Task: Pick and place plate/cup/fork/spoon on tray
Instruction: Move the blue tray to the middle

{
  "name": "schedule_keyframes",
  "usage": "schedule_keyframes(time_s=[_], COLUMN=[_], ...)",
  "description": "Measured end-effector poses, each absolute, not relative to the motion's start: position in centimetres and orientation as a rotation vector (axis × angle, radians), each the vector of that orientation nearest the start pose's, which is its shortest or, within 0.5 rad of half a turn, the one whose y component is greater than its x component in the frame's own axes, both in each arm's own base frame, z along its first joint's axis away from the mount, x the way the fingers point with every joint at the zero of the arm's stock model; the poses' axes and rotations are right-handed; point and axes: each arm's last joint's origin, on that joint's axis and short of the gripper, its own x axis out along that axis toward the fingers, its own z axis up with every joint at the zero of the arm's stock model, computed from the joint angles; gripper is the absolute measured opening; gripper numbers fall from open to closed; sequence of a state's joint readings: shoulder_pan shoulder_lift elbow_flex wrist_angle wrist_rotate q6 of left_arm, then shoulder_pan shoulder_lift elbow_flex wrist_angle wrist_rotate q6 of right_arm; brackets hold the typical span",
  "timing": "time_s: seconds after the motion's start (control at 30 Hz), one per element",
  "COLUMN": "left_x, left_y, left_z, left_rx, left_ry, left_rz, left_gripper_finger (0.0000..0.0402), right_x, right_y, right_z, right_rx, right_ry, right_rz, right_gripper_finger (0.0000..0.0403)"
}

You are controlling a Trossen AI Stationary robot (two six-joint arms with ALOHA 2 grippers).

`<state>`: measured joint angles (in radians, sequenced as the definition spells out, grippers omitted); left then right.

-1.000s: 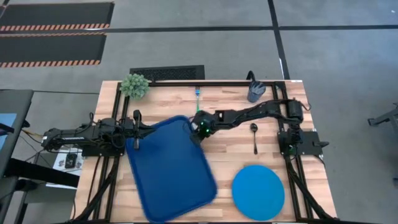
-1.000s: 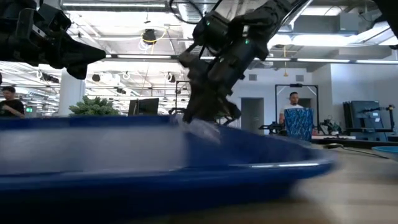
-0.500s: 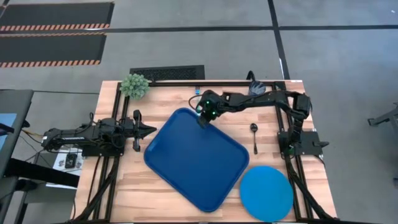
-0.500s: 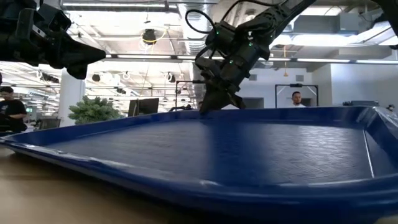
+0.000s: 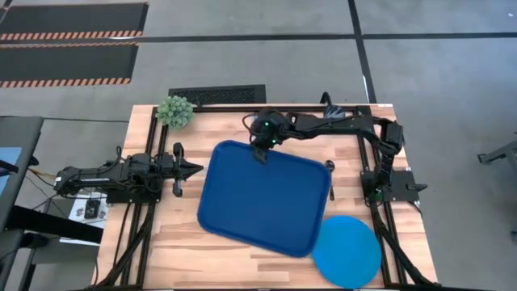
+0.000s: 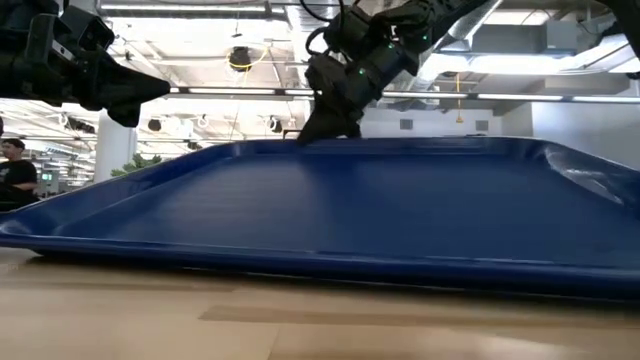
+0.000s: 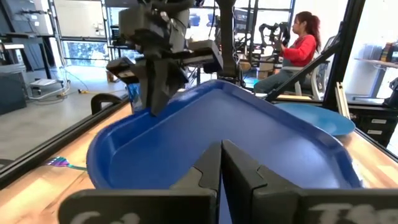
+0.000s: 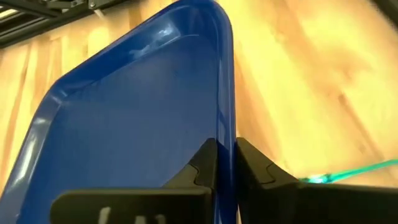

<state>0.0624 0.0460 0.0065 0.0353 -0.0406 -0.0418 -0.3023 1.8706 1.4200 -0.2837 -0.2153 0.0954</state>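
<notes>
The dark-blue tray (image 5: 266, 202) lies across the middle of the table. My right gripper (image 5: 260, 152) is shut on its far rim. The bright-blue plate (image 5: 349, 252) lies at the near right, its left edge meeting the tray's near right corner. The spoon lies at the tray's right rim. The teal fork (image 8: 348, 171) lies on the wood beyond the tray's far rim. The cup (image 5: 329, 113) is mostly hidden by my right arm. My left gripper (image 5: 191, 170) is shut and empty, just left of the tray. My right gripper pinches the tray's raised far rim (image 8: 225, 134), left of its middle, with one finger inside the tray and one outside. The fingers come from above, pointing down, across the rim. In the low view the far side (image 6: 330, 145) stands higher than the near rim (image 6: 300, 262), which is on the table.
A small green plant (image 5: 174, 111) stands at the far left corner. Black frame rails run along the table's left, right and far edges. Bare wood shows near the front left. People show in the room beyond the table.
My right gripper, still shut on the rim, has gone toward the table's far edge and swung the tray about. The tray has turned from lying near-to-far to lying left-to-right and has slid right. It now reaches the spoon and the plate, which has shifted slightly right.
</notes>
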Motion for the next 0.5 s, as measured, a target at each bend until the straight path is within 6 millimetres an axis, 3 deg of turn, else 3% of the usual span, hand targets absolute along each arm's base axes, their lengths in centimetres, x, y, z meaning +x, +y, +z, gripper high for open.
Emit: schedule_keyframes(time_s=[0.1,0.5], left_x=[10.0,10.0], left_y=[0.7,0.8], left_z=[16.6,16.5], left_rx=[-0.041,-0.034], left_ry=[0.002,0.008], left_rz=[0.103,0.112], left_gripper_finger=[0.0000,0.0000], right_x=[40.2,47.8], right_y=[-11.8,-11.1], right_z=[23.8,20.5], right_rx=[0.264,0.119], right_ry=[0.704,0.819], right_rz=[-0.110,0.038], right_gripper_finger=[0.0040,0.0040])
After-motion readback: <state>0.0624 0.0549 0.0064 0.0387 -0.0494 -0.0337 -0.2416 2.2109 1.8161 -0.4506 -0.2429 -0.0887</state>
